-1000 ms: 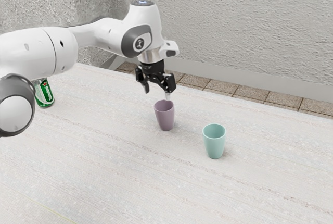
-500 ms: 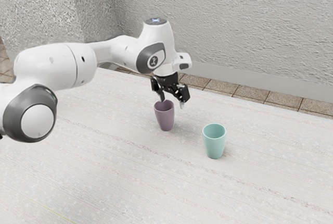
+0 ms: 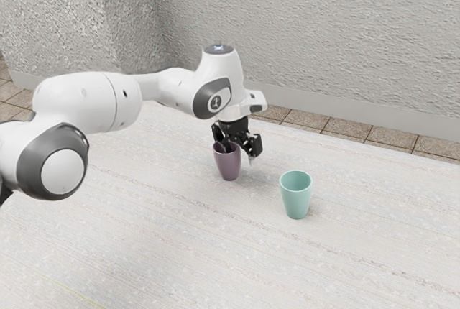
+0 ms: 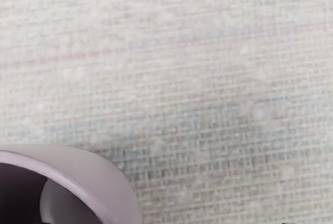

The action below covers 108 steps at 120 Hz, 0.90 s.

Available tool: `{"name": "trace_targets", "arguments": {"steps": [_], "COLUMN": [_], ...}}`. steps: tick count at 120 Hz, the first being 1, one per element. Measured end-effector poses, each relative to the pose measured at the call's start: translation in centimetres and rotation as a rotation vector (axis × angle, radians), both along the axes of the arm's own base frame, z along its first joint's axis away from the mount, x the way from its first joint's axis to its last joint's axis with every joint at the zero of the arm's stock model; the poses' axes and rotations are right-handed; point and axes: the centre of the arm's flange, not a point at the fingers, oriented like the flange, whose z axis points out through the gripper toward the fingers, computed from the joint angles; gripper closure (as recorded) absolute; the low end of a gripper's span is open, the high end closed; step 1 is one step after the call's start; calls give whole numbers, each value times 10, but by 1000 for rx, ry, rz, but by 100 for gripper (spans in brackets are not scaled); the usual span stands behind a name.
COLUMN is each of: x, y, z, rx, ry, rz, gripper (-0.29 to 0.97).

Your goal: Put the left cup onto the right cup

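Observation:
A purple cup [image 3: 228, 163] stands upright on the table, toward the exterior view's left of an upright teal cup [image 3: 295, 194]. My gripper [image 3: 240, 152] is down at the purple cup's rim, open, with one finger dipping inside the cup and the other outside its wall on the side facing the teal cup. In the wrist view the purple cup's rim and dark inside [image 4: 62, 182] sit right under my hand. The teal cup stands apart, untouched.
The pale wooden table [image 3: 180, 251] stretches wide around both cups. A rough grey wall [image 3: 345, 29] and a tiled floor strip [image 3: 374, 133] lie behind the table's far edge.
My gripper has come down from above the purple cup and shifted slightly toward the exterior view's right, now straddling the cup's rim. The arm has swung further in over the table. Both cups stay put.

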Motion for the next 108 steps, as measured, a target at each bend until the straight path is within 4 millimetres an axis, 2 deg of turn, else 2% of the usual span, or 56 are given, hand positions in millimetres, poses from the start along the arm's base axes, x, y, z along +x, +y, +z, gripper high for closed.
{"name": "trace_targets", "arguments": {"steps": [37,53,71,95,108], "x": [0,1,2,1,-4], "y": [3,4,4,3,-2], "z": [-3,-3,4,40,74], "rx": [7,8,8,25,35], "ry": [-1,-5,-19,-63,-83], "rz": [-6,-13,-19,-31,-39], "gripper": [61,71,75,77,78]}}
